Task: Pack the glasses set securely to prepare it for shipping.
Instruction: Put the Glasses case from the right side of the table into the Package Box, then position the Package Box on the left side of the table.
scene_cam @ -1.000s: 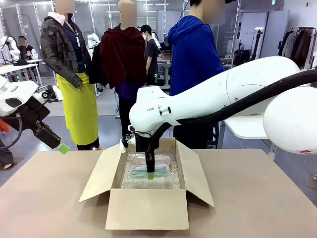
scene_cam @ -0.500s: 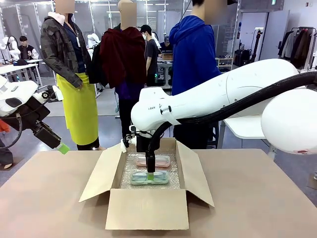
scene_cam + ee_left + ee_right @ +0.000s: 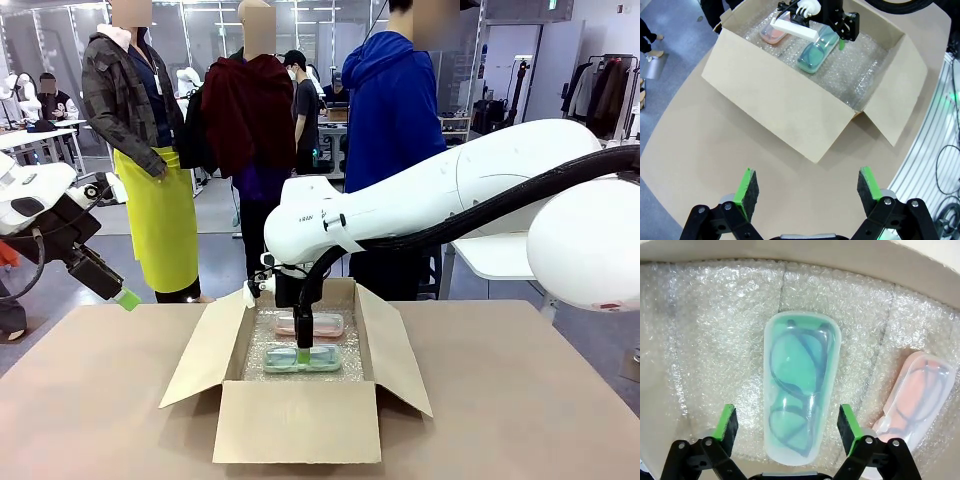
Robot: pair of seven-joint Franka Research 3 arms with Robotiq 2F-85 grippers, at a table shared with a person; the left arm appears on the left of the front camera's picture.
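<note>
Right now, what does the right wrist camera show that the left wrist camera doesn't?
Right wrist view: close enough to make out the dark glasses frames inside the mint green case, with the right end effector open, one pad on each side of it. Left wrist view: part of the cardboard box with flaps open, the brown table and the open left end effector over it. Both: the mint green case and the pink case lying side by side on bubble wrap in the box.

Glossy translucent plastic mint green case (image 3: 800, 390) and pale pink case (image 3: 915, 390), shiny bubble wrap (image 3: 715, 325), matt cardboard box (image 3: 297, 420).
</note>
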